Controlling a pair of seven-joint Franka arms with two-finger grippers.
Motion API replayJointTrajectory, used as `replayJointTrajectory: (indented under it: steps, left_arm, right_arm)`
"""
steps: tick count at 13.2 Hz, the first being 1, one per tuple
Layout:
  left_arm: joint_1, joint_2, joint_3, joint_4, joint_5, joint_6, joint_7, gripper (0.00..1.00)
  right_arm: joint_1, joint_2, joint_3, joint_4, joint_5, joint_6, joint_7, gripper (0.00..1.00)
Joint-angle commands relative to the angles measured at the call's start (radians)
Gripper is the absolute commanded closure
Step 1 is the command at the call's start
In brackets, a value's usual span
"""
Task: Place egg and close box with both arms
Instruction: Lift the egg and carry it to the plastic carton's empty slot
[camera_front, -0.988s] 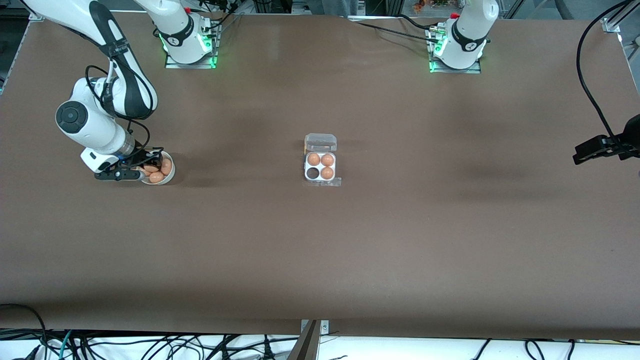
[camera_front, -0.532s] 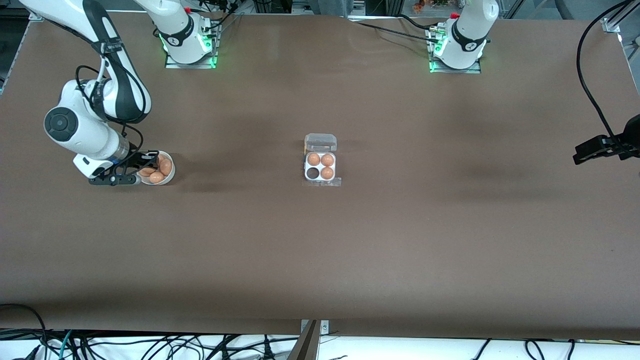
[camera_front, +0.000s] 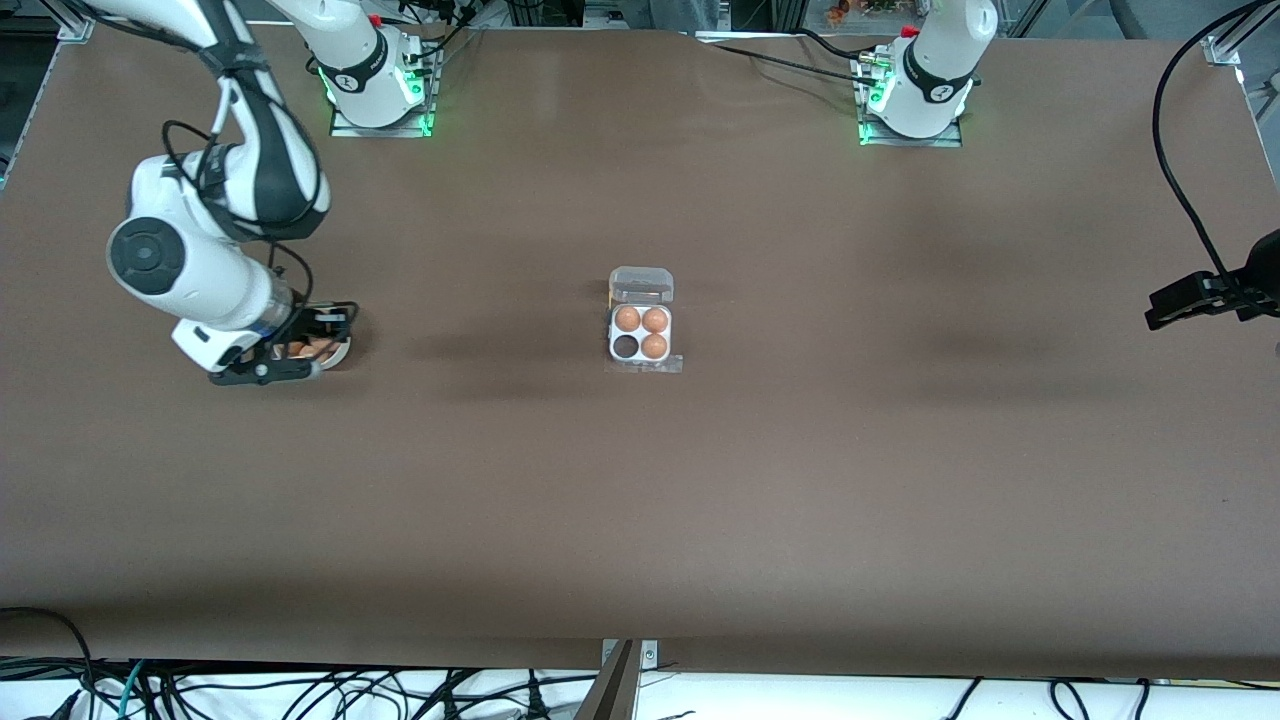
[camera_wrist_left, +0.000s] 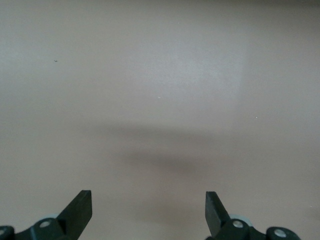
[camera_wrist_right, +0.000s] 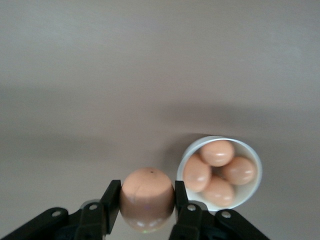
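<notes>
My right gripper (camera_front: 292, 352) is over the round white bowl (camera_front: 338, 356) at the right arm's end of the table. In the right wrist view the right gripper (camera_wrist_right: 147, 194) is shut on the egg (camera_wrist_right: 147, 197), held above the table beside the bowl (camera_wrist_right: 220, 138). The box (camera_front: 641, 333) sits mid-table with its clear lid (camera_front: 641, 285) open. It holds three eggs, and one cell (camera_front: 626, 346) is empty. My left gripper (camera_front: 1160, 308) waits over bare table at the left arm's end. In the left wrist view the left gripper (camera_wrist_left: 149, 205) is open and empty.
The bowl holds several more brown eggs (camera_wrist_right: 217, 170). The brown table (camera_front: 640, 500) stretches between bowl and box. Cables hang along the table edge nearest the camera (camera_front: 300, 690), and a black cable (camera_front: 1175, 150) runs to the left gripper.
My right gripper has come up out of the bowl with an egg in its fingers and shifted slightly toward the box. The left arm has not moved.
</notes>
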Motion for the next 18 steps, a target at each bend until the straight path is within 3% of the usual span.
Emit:
replayJointTrajectory:
  steps: [1, 10, 14, 18]
  left_arm:
    - [0.010, 0.006, -0.003, 0.018, -0.009, -0.013, 0.022, 0.00]
    - [0.010, 0.006, -0.003, 0.018, -0.011, -0.013, 0.022, 0.00]
    - [0.010, 0.006, -0.003, 0.018, -0.012, -0.012, 0.022, 0.00]
    - [0.010, 0.006, -0.003, 0.018, -0.014, -0.012, 0.022, 0.00]
  right_arm:
    - [0.109, 0.043, 0.002, 0.087, 0.002, -0.054, 0.166, 0.79]
    - [0.475, 0.308, 0.002, 0.375, 0.002, -0.044, 0.810, 0.79]
    - [0.562, 0.417, 0.002, 0.493, -0.001, -0.034, 0.947, 0.79]
    - [0.591, 0.452, 0.002, 0.506, 0.000, 0.025, 0.958, 0.79]
